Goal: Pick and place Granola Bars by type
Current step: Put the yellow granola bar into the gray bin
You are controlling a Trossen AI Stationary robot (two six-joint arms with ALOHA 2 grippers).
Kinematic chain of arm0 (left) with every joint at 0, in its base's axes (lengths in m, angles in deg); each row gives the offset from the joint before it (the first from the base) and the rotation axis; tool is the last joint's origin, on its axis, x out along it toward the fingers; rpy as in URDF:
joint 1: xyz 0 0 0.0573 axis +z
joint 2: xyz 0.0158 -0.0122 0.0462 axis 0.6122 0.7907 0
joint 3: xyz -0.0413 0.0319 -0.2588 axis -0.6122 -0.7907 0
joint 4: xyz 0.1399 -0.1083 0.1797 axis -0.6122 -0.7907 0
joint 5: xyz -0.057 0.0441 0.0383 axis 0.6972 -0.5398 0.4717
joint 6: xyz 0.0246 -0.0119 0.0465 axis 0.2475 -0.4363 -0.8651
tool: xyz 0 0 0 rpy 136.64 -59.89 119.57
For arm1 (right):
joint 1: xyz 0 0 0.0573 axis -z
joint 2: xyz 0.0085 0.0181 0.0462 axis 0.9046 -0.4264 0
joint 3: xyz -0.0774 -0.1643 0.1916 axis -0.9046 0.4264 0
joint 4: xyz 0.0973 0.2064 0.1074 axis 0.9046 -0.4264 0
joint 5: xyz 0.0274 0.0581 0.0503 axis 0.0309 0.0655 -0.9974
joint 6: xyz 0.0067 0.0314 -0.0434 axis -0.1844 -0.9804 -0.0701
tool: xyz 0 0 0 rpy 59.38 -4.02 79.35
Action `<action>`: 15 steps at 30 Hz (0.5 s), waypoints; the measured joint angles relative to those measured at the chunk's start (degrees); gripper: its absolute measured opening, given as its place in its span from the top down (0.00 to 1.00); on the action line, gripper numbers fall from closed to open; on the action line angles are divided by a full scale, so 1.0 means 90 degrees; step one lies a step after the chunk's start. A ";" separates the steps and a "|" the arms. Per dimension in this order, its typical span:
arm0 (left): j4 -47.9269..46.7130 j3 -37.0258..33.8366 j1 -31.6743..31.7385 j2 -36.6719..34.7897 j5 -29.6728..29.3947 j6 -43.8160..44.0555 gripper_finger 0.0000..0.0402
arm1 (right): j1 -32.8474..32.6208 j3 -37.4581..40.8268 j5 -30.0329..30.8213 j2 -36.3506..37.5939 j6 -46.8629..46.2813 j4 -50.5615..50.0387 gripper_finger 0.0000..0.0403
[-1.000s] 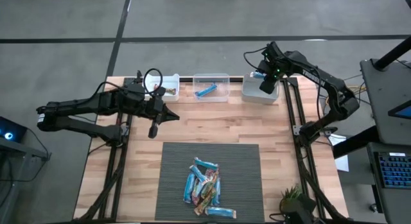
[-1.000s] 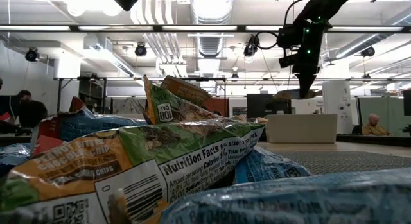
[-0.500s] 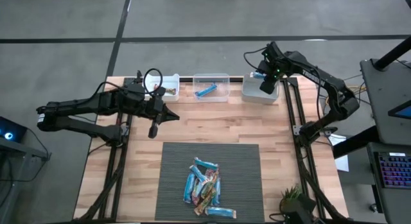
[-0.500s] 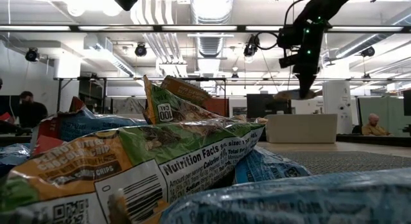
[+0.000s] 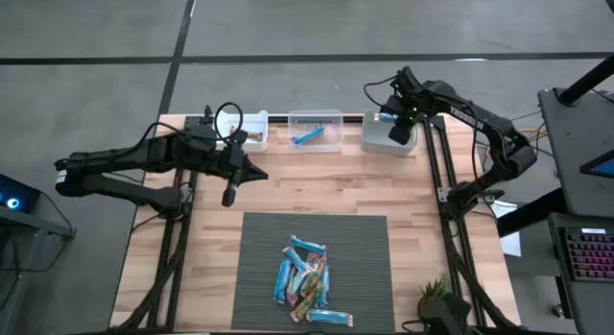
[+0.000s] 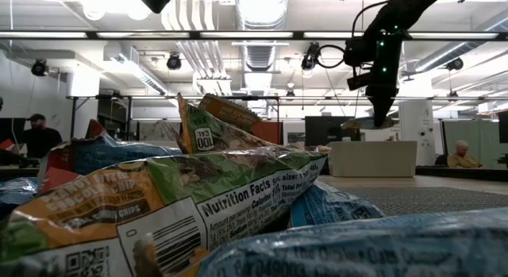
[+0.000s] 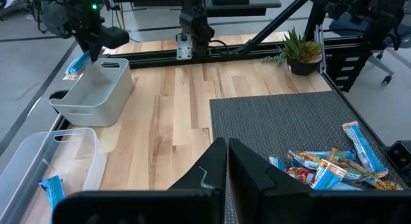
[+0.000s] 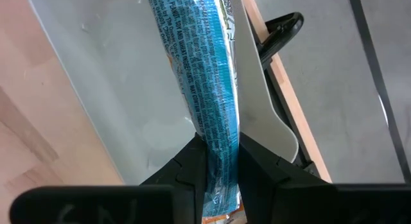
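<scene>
Granola Bars [image 5: 305, 282] lie heaped on the dark ribbed mat [image 5: 259, 249] at the near middle of the wooden table [image 5: 317, 177], mostly blue wrappers with a few green, red and orange ones mixed in; one blue bar sits a little apart at the nearest edge of the heap. In the low view the heap fills the foreground, a green wrapper with a nutrition panel on top.

Beyond the mat, over the left half of the table, the left gripper [image 5: 257, 171] hangs above bare wood with its fingers clenched together and nothing between them; its own wrist view shows the two dark fingers pressed side by side.

Along the far edge stand three bins. The left white bin [image 5: 251, 130] holds something small that I cannot make out. The clear middle bin [image 5: 315, 130] holds one blue bar [image 5: 307, 135]. The right white bin [image 5: 388, 136] sits at the far right corner.

Above that right bin hovers the right gripper [image 5: 389, 114], fingers clamped on a blue bar [image 8: 204, 76]. In the right wrist view the bar runs lengthwise out from between the fingers, over the bin's open inside.
</scene>
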 joint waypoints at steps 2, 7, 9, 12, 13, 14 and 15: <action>0.0000 0.0000 0.0002 -0.0002 0.0000 0.0000 1.00 | 0.0000 0.0076 0.0000 0.0000 -0.0016 0.0081 0.84; 0.0000 0.0000 0.0000 0.0000 0.0000 0.0015 1.00 | 0.0000 0.0312 -0.0005 -0.0002 -0.0089 0.0295 0.84; 0.0000 0.0000 0.0000 0.0000 0.0000 0.0064 1.00 | 0.0000 0.0407 -0.0003 -0.0002 -0.0126 0.0403 0.84; 0.0000 0.0000 0.0002 0.0000 0.0000 0.0086 1.00 | 0.0002 0.0536 -0.0002 -0.0002 -0.0126 0.0521 0.84; 0.0000 0.0000 0.0002 -0.0001 0.0000 0.0090 1.00 | 0.0005 0.0574 -0.0002 -0.0002 -0.0126 0.0574 0.84; 0.0000 0.0000 0.0000 0.0000 0.0000 0.0090 1.00 | 0.0005 0.0608 -0.0002 -0.0002 -0.0126 0.0610 0.84; 0.0000 0.0000 0.0001 0.0000 0.0000 0.0091 1.00 | 0.0005 0.0642 -0.0002 -0.0002 -0.0126 0.0610 0.84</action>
